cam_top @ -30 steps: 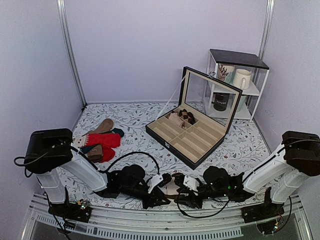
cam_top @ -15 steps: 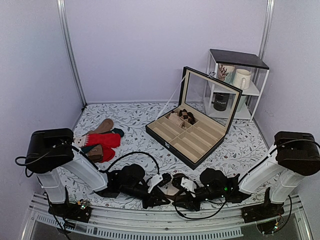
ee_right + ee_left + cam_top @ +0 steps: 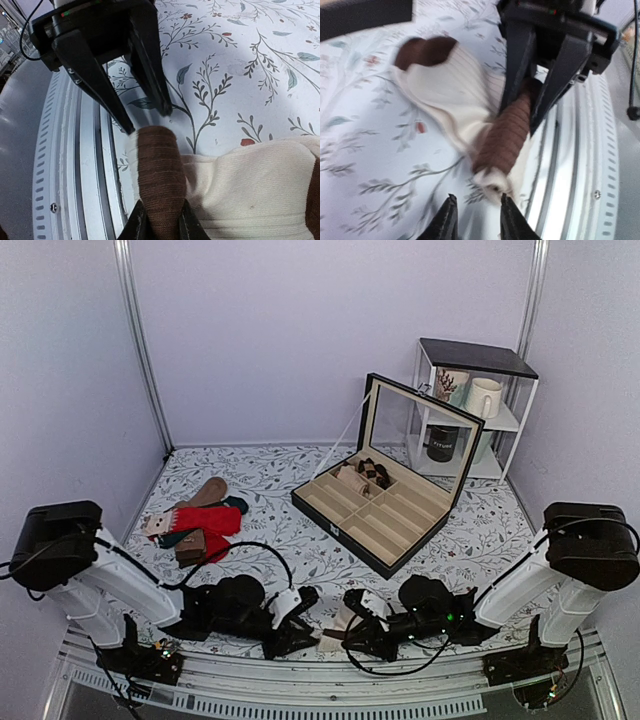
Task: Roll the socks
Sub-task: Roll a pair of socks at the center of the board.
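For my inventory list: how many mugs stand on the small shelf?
4. A patterned mug and a white mug on the upper tier of the shelf, a black mug below, seen through the box lid, and a pale mug beside it. The lid may hide more.

Item count, as seen from my two arms.

- **Grippers:** two, my left gripper and my right gripper.
- **Between them:** one bundle of cream-and-brown socks. I cannot tell how many socks are in it.
- **Far ahead of my left gripper:** one heap of loose socks, showing two red socks, one tan sock and teal parts I cannot count.
- **Ahead of my right gripper:** one open box.
- **Beyond the box:** one shelf rack bearing four cups: one white cup, one black cup, one pale cup and one patterned cup.
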Action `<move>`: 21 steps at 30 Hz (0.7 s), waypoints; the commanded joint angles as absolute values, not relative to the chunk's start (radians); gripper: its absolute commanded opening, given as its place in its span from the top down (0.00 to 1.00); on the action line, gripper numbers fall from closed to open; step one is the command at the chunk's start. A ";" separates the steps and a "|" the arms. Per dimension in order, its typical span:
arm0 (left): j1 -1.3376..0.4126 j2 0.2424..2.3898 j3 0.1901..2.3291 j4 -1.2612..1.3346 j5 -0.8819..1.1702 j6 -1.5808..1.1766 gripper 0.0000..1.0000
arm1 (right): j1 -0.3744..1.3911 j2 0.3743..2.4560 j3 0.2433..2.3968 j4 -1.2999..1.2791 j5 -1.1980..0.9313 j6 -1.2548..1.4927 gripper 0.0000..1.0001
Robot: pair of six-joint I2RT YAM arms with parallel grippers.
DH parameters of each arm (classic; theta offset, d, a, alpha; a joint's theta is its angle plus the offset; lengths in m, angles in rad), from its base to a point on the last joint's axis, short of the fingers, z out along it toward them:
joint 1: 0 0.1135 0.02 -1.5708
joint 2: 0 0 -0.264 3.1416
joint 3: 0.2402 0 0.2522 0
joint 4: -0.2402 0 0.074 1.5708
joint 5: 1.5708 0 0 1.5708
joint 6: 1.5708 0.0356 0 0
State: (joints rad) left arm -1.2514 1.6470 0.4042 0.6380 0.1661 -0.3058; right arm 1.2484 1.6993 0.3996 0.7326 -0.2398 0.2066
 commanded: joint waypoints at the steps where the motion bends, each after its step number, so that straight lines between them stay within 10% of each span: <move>1: -1.307 1.481 0.351 0.615 -0.060 -0.150 0.57 | 1.224 1.794 0.340 0.660 -0.360 0.337 0.89; 21: -1.330 1.675 0.430 0.785 0.172 0.070 0.48 | 1.187 1.889 0.331 0.665 -0.483 0.502 0.89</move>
